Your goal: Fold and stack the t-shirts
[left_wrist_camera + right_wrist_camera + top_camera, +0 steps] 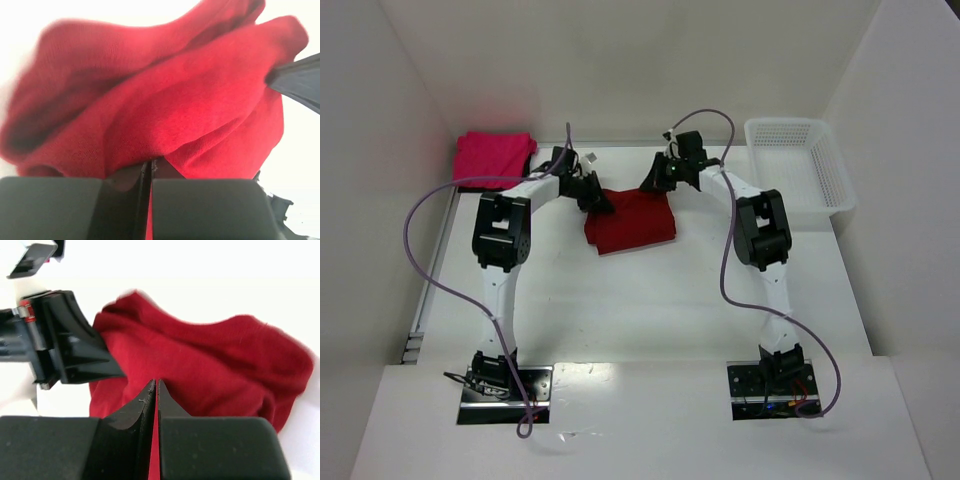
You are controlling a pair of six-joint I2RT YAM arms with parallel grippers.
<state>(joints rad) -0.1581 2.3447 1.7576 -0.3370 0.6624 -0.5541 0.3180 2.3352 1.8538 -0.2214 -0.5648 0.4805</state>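
The dark crimson t-shirt (632, 222) is bunched at the table's middle, and both grippers hold its far edge. My left gripper (599, 201) is shut on its left corner; in the left wrist view (151, 163) the cloth (165, 100) runs into the closed jaws. My right gripper (656, 180) is shut on its right corner; in the right wrist view (156, 383) red cloth (215, 365) shows in the thin gap between the jaws. The two grippers are close together. The magenta-pink t-shirt (493, 157) lies folded at the back left corner.
A white mesh basket (800, 175) stands at the back right. White walls close the table at the back and sides. The left arm's black wrist (70, 347) shows close beside the right gripper. Purple cables loop from both arms.
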